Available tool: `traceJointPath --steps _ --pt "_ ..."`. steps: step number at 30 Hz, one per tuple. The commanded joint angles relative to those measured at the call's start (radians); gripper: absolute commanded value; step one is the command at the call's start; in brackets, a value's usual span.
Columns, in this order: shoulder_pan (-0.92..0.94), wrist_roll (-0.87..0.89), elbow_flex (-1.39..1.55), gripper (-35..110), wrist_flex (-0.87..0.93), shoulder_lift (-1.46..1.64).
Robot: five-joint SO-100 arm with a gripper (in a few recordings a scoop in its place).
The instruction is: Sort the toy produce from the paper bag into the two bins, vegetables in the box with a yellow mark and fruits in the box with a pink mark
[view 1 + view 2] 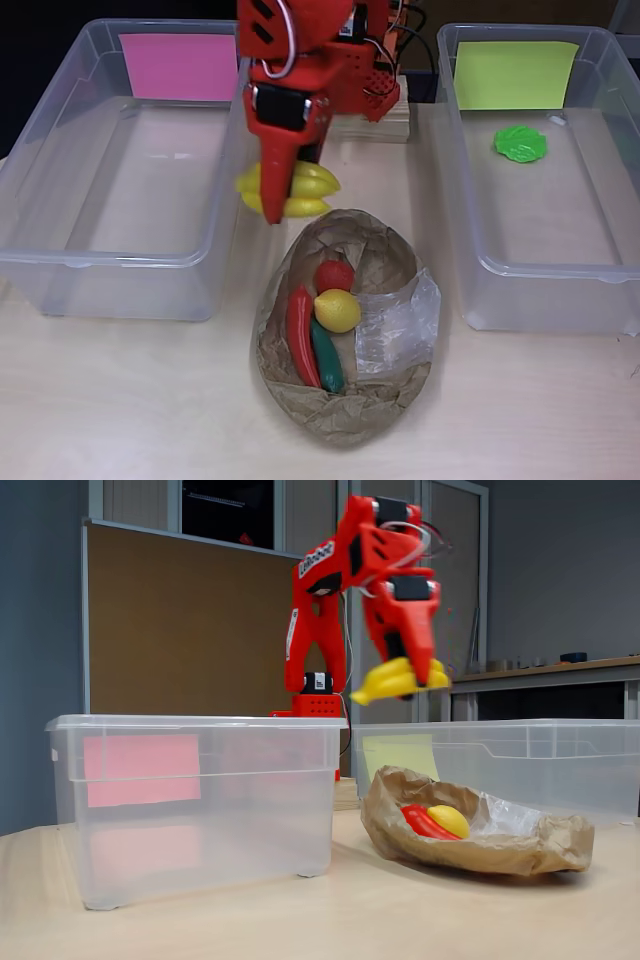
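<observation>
Currently claw [272, 205] grips banana bunch [300, 190] mid-air, long axis running left-right in overhead view, above bench [120, 400] btwn pink-marked bin [60, 170] & paper bag [340, 410]; bin wall close left.

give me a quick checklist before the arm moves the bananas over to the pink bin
1. Grip: claw is closed on the toy bananas and they hang lifted. ok
2. Height: in the fixed view the bananas sit above the rim of the pink-marked bin. ok
3. Right target: bananas are fruit, the pink label marks that bin. ok
4. Landing space: nothing lies on the pink bin's floor. ok
5. Grip security: how deep the fingers bite cannot be seen. cannot tell
6. Bag: paper bag sits between the bins with the other toys inside it. ok
</observation>
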Motion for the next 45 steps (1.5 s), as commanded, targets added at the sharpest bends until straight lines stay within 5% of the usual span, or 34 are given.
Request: traceJointPath --steps 1,8,20,29,36,45 --pt "0.178 0.081 0.02 21 0.067 0.11" --pt "0.535 0.149 0.081 19 0.04 0.14" --pt "0.911 0.166 0.46 18 -0.468 -0.049" --pt "0.916 0.054 0.565 46 -0.604 -0.057" --pt "0.821 0.017 0.578 43 -0.571 0.132" --pt "0.394 -0.002 0.42 30 -0.477 0.356"
